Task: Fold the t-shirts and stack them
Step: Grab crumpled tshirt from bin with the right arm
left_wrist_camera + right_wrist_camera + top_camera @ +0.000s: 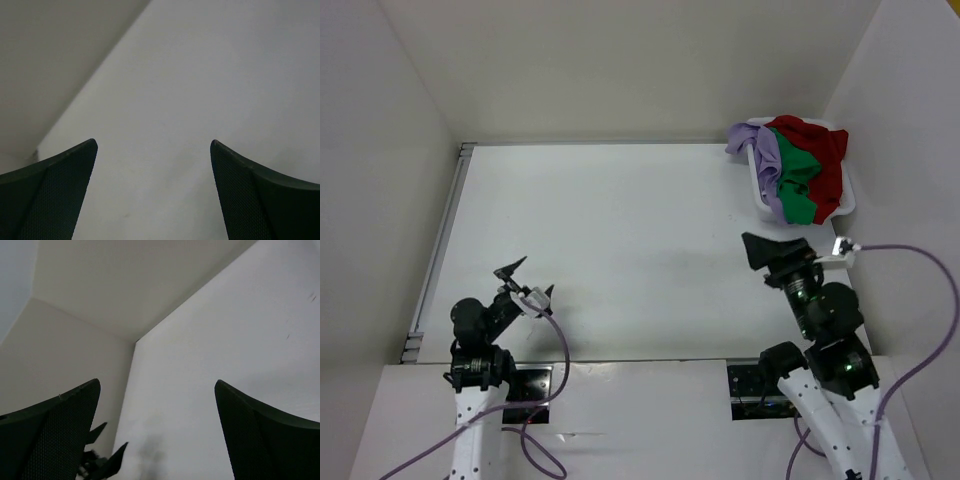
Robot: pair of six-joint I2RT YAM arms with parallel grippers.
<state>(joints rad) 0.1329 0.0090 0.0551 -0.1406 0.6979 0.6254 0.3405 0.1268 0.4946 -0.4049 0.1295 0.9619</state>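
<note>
Shirts [800,172] lie bunched in the basket [849,201], heap running far to near, sleeves and necks lost in folds; left gripper [535,277] and right gripper [798,244] gape empty.

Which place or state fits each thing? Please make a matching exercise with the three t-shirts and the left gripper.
Things:
1. green t-shirt
2. dark red t-shirt
3. lavender t-shirt
4. left gripper

Places or states:
a. open, holding nothing
b. drapes over the far left corner of the white basket
c. middle of the pile
d. right side of the pile

Pairs: 1-c, 2-d, 3-b, 4-a
</note>
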